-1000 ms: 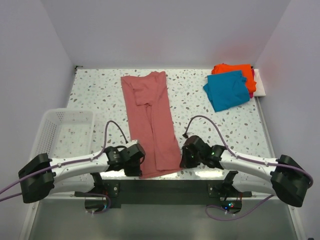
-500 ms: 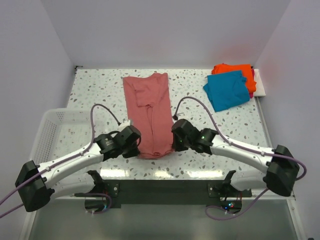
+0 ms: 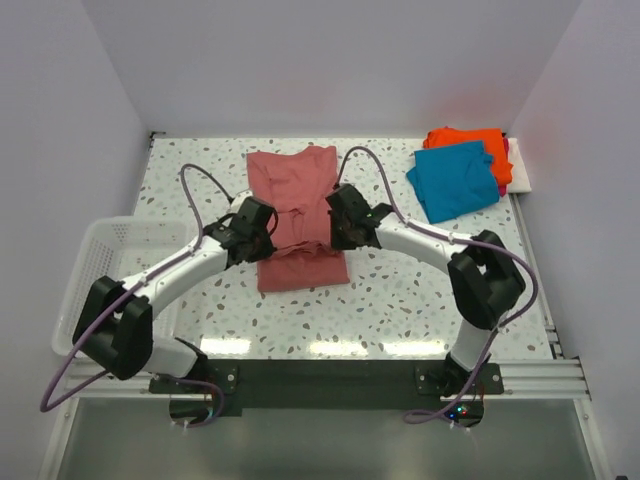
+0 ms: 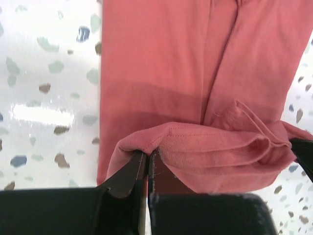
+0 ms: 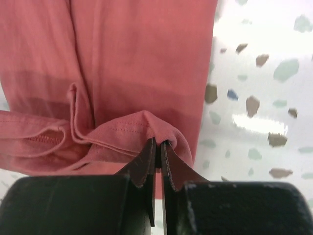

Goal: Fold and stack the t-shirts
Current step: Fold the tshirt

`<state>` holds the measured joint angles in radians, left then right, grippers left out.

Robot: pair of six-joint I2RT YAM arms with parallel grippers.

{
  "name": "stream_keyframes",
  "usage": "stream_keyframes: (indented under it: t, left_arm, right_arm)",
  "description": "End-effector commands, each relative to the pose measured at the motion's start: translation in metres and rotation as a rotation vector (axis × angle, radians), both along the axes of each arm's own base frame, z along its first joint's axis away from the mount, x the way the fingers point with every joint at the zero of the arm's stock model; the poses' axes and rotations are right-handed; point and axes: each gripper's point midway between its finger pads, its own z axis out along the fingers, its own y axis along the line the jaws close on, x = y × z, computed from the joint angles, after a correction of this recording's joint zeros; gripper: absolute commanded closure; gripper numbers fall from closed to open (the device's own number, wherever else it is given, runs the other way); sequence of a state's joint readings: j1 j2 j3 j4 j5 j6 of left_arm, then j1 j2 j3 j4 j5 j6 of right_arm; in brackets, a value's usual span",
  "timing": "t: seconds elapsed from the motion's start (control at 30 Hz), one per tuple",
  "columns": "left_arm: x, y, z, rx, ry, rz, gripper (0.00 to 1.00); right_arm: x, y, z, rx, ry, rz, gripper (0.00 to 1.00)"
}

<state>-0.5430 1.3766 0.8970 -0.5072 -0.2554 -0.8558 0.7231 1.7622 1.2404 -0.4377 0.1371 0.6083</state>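
Observation:
A dusty-red t-shirt (image 3: 297,185) lies as a long strip at the table's middle, its near end lifted and doubled back over itself. My left gripper (image 3: 264,226) is shut on the hem's left corner (image 4: 146,144). My right gripper (image 3: 334,224) is shut on the hem's right corner (image 5: 159,132). Both hold the hem above the shirt's middle, and the fold (image 3: 303,271) bulges towards me. Folded at the far right, a teal-blue t-shirt (image 3: 454,180) lies on an orange one (image 3: 470,140), with a thin magenta edge (image 3: 507,150) showing under them.
A white mesh basket (image 3: 92,262) stands at the left edge of the speckled table (image 3: 420,270). Walls close in the back and both sides. Cables loop over both arms.
Both grippers have carried the shirt's near hem away from me, from the front edge to above the shirt's middle. The strip is now partly doubled and about two thirds as long.

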Motion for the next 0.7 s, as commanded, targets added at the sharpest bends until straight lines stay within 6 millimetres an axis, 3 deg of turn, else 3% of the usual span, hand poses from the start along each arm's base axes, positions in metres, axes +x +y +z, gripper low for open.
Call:
stream_keyframes:
  t: [0.0,0.03,0.07,0.13,0.27,0.57,0.6,0.67]
  left_arm:
    - [0.045,-0.003,0.022,-0.029,-0.115,0.004,1.0]
    - [0.051,0.002,0.021,-0.032,-0.117,0.018,1.0]
    - [0.057,0.002,0.016,-0.032,-0.109,0.02,1.0]
    - [0.069,0.002,0.017,-0.029,-0.12,0.007,1.0]
    - [0.09,0.008,0.002,-0.02,-0.097,0.025,1.0]
    - [0.128,0.007,-0.007,-0.054,-0.092,0.015,1.0]
    - [0.134,0.006,-0.003,-0.064,-0.1,0.004,0.92]
    - [0.143,0.01,-0.002,-0.076,-0.114,0.007,0.74]
  right_arm:
    - [0.039,0.015,0.021,0.068,-0.07,0.006,1.0]
    - [0.045,0.012,0.012,0.056,-0.055,-0.006,1.0]
    - [0.053,0.014,0.018,0.074,-0.064,-0.008,1.0]
    - [0.064,0.011,0.016,0.079,-0.061,-0.019,1.0]
    - [0.088,0.013,0.013,0.102,-0.069,-0.029,1.0]
    - [0.129,0.01,0.008,0.154,-0.063,-0.053,1.0]
    - [0.132,0.008,0.003,0.154,-0.051,-0.06,1.0]
    - [0.138,0.006,0.004,0.162,-0.055,-0.066,0.83]
